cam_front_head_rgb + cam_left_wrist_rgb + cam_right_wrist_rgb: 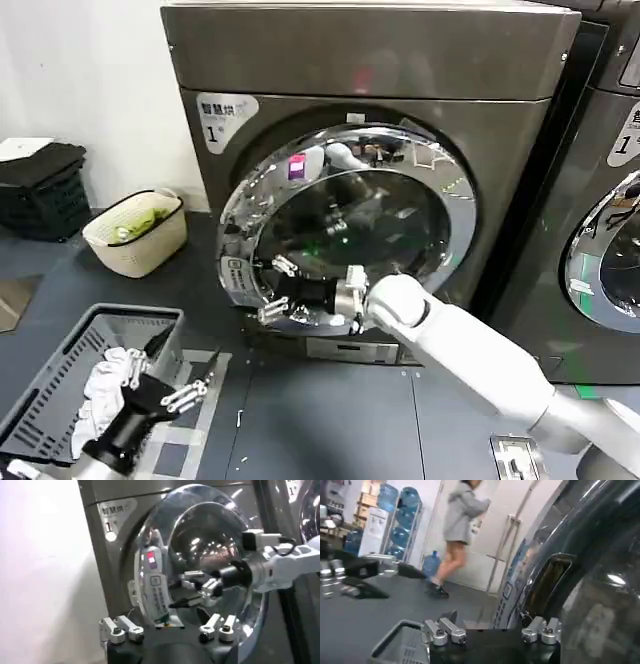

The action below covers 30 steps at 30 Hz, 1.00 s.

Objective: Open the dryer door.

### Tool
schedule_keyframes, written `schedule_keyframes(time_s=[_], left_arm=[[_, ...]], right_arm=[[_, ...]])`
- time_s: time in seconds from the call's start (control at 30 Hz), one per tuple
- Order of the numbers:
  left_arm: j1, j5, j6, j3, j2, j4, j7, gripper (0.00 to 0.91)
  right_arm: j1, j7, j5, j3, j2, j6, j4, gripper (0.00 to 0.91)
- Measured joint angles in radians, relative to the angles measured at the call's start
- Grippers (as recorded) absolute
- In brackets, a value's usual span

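The right hand [272, 292] reaches the lower left rim of the dryer door [350, 225], fingers spread wide. The door stands slightly ajar on the dryer [360, 60]. The left hand [185, 390] hovers open above the grey basket [60, 370].

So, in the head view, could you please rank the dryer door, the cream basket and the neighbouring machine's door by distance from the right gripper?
From the right gripper:
1. The dryer door, right at the gripper, against its lower left chrome ring.
2. The cream basket, on the floor to the robot's left.
3. The neighbouring machine's door, far right edge.
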Motion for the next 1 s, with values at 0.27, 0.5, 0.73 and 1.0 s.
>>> schedule_keyframes(time_s=[0.27, 0.5, 0.73, 1.0], left_arm=[[-0.031, -0.033, -0.011, -0.042, 0.054, 0.035, 0.029, 0.907], [-0.079, -0.112, -0.01, -0.087, 0.13, 0.085, 0.059, 0.907], [-0.131, -0.151, -0.005, -0.082, 0.211, 0.137, 0.077, 0.907], [-0.196, -0.194, -0.003, -0.047, 0.283, 0.196, 0.104, 0.907]], right_arm=[[-0.022, -0.112, 0.046, 0.013, -0.05, 0.037, 0.052, 0.907], [-0.054, -0.2, 0.086, 0.036, -0.095, 0.046, 0.098, 0.907], [-0.089, -0.295, 0.123, 0.076, -0.146, 0.049, 0.151, 0.907], [-0.147, -0.392, 0.159, 0.141, -0.222, 0.055, 0.219, 0.907]])
